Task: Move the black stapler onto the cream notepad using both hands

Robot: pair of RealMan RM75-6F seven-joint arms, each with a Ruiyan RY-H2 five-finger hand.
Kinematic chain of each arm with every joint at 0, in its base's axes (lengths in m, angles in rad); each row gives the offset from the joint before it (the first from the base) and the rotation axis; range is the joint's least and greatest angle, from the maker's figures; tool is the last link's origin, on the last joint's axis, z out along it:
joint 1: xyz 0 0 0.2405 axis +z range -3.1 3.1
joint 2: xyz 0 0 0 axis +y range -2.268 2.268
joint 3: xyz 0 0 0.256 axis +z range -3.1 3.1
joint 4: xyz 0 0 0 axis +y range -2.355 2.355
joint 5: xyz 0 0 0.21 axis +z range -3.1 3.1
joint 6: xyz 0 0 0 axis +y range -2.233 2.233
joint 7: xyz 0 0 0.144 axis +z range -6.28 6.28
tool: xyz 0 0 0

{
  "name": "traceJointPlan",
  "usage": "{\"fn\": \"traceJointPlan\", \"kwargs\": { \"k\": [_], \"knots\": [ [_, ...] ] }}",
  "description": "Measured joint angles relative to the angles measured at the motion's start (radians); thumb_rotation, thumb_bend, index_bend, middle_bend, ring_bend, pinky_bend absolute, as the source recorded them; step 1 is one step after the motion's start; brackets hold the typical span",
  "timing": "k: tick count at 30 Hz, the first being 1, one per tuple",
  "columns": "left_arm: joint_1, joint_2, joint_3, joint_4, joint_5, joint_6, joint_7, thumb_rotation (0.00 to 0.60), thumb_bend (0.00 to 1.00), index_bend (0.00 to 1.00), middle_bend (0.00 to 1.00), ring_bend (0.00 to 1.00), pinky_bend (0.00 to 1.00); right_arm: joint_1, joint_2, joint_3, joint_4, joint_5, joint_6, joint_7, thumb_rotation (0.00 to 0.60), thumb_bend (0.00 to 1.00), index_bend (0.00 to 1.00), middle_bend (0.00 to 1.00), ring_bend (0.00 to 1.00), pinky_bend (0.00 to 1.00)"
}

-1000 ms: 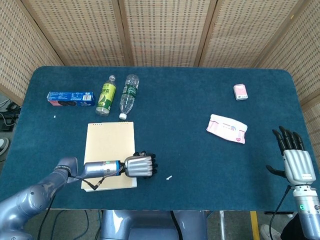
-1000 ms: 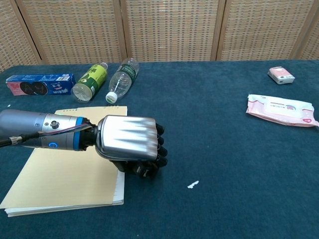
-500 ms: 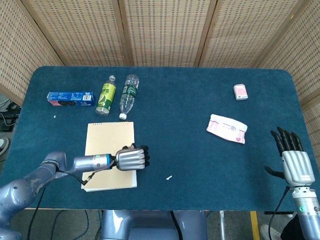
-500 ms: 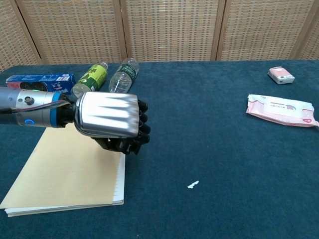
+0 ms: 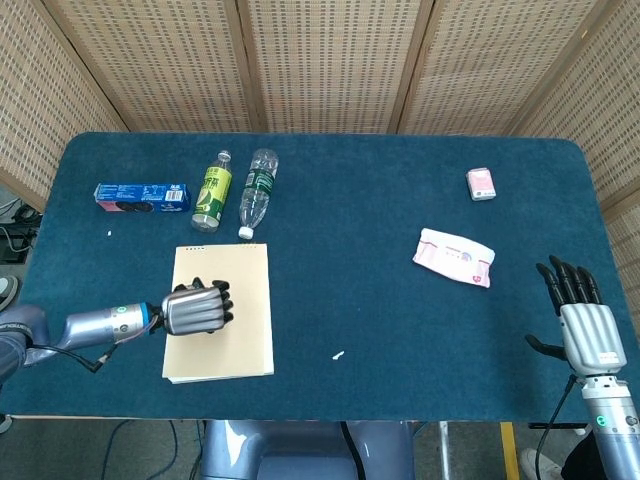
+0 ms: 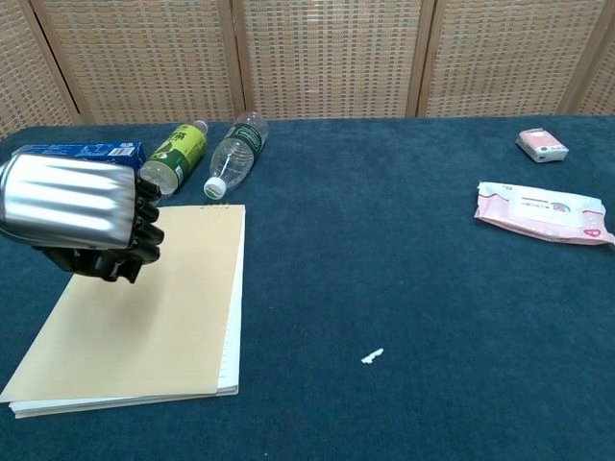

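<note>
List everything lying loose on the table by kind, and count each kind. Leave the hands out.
Bottles: 2, the green-label bottle and the clear bottle
Notepads: 1, the cream notepad
Packs: 3, the blue pack, the pink wipes pack and the small pink box
Scraps: 1, the white scrap
Total: 7

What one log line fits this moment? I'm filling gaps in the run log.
left hand: fingers curled, over cream notepad | black stapler: not visible, possibly inside that hand | right hand: fingers apart, empty, far right
</note>
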Motion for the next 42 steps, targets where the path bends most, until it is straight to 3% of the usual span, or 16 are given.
{"fn": "traceJointPlan", "kwargs": {
  "k": [23, 25, 27, 30, 33, 42],
  "knots": [
    [0.051, -0.089, 0.037, 0.139, 0.042, -0.032, -0.087, 0.600, 0.48, 0.79, 0.57, 0.57, 0.46, 0.001, -0.005, 0.009, 0.004, 0.016, -0.015, -0.012, 0.600, 0.00, 0.00, 0.00, 0.00, 0.00],
    [0.054, -0.097, 0.038, 0.147, 0.044, -0.032, -0.089, 0.600, 0.48, 0.67, 0.50, 0.54, 0.44, 0.000, -0.004, 0.010, 0.003, 0.015, -0.014, -0.012, 0.600, 0.00, 0.00, 0.00, 0.00, 0.00],
    [0.056, -0.103, 0.038, 0.155, 0.045, -0.033, -0.091, 0.600, 0.45, 0.37, 0.28, 0.36, 0.30, -0.001, -0.004, 0.010, 0.004, 0.015, -0.013, -0.012, 0.600, 0.00, 0.00, 0.00, 0.00, 0.00],
    [0.058, -0.103, 0.034, 0.154, 0.039, -0.038, -0.096, 0.600, 0.36, 0.07, 0.02, 0.08, 0.09, -0.001, -0.004, 0.011, 0.004, 0.016, -0.013, -0.013, 0.600, 0.00, 0.00, 0.00, 0.00, 0.00],
    [0.057, -0.100, 0.029, 0.145, 0.035, -0.039, -0.092, 0.600, 0.34, 0.00, 0.00, 0.00, 0.04, -0.001, -0.004, 0.011, 0.003, 0.015, -0.013, -0.014, 0.600, 0.00, 0.00, 0.00, 0.00, 0.00],
    [0.059, -0.066, 0.014, 0.115, 0.029, 0.007, -0.092, 0.600, 0.34, 0.00, 0.00, 0.00, 0.04, -0.005, -0.001, 0.010, -0.003, 0.007, -0.006, -0.013, 0.600, 0.00, 0.00, 0.00, 0.00, 0.00]
  ]
}}
